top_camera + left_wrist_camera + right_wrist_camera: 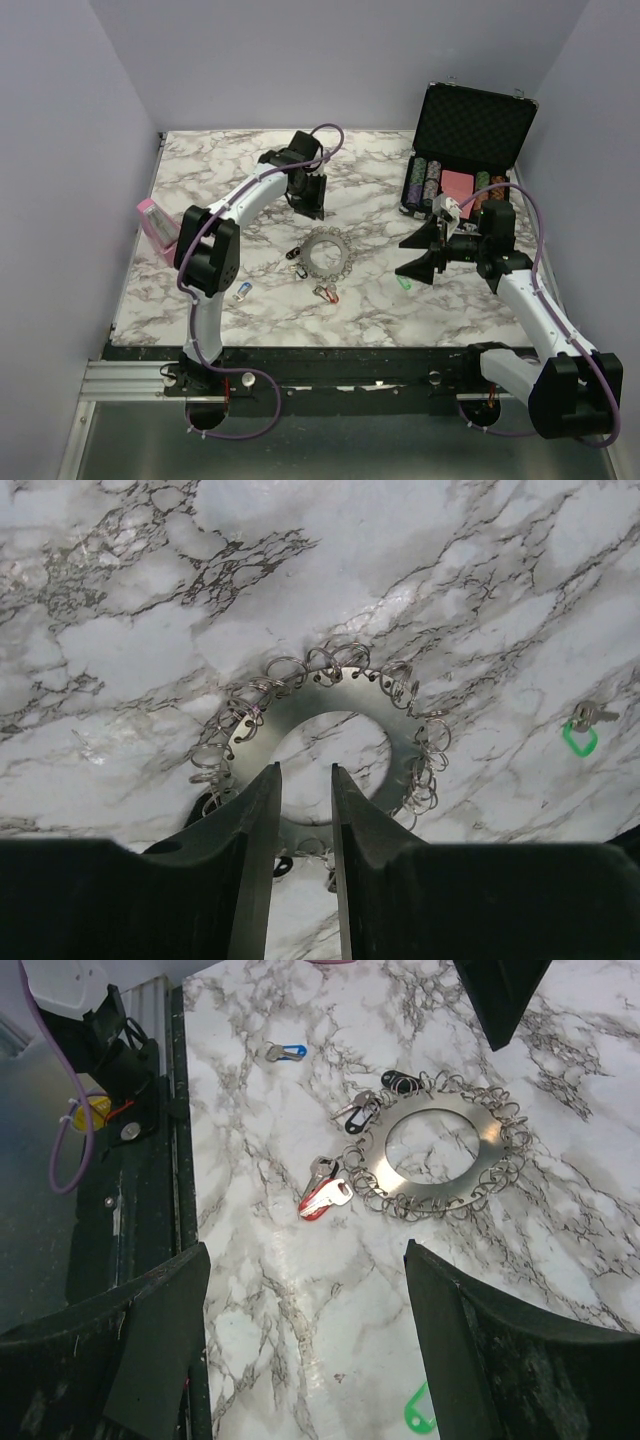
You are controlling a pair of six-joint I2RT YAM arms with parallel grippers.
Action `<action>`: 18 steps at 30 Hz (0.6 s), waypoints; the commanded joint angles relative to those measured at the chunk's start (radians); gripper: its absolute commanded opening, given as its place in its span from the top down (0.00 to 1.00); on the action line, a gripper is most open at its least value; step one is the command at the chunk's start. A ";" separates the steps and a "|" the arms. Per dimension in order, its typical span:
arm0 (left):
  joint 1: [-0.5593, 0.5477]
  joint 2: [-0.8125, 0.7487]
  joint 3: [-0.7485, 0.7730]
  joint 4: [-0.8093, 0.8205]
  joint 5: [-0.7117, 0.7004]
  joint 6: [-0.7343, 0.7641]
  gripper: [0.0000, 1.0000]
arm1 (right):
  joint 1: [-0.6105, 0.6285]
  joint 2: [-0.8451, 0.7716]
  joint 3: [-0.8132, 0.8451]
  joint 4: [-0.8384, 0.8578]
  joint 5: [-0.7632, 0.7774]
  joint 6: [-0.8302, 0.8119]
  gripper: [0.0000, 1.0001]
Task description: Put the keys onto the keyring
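Observation:
The keyring (325, 252), a flat silvery ring with small wire loops round its rim, lies mid-table. Round it lie a red key (327, 294), a blue key (243, 292), a green key (404, 284) and black keys (297, 262). My left gripper (308, 195) hovers just behind the ring, slightly open and empty. In the left wrist view its fingertips (305, 770) overlap the keyring (300, 705). My right gripper (420, 255) is wide open and empty to the right of the ring. The right wrist view shows the keyring (375, 1155), red key (325, 1198) and green key (420, 1410).
An open black case (470, 150) with striped poker chips stands at the back right, just behind my right arm. A pink object (155, 225) lies at the left edge. The table's near edge is a black rail (330, 360).

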 commanded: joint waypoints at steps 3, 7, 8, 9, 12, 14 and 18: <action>-0.020 0.063 0.037 -0.025 -0.094 -0.201 0.67 | -0.008 -0.005 0.002 -0.014 -0.036 -0.017 0.13; -0.023 0.098 0.066 -0.019 -0.064 -0.238 0.68 | -0.008 -0.008 0.002 -0.014 -0.040 -0.017 0.13; -0.021 0.111 0.084 -0.028 -0.062 -0.244 0.68 | -0.009 -0.011 0.001 -0.014 -0.042 -0.016 0.13; -0.023 0.123 0.098 -0.034 -0.064 -0.248 0.68 | -0.008 -0.012 0.001 -0.014 -0.042 -0.017 0.13; -0.023 0.160 0.143 -0.080 -0.103 -0.279 0.69 | -0.008 -0.015 0.001 -0.016 -0.045 -0.017 0.13; -0.023 0.178 0.167 -0.101 -0.117 -0.291 0.69 | -0.008 -0.018 0.001 -0.017 -0.046 -0.016 0.13; -0.026 0.193 0.189 -0.123 -0.142 -0.310 0.69 | -0.006 -0.021 0.004 -0.019 -0.053 -0.017 0.13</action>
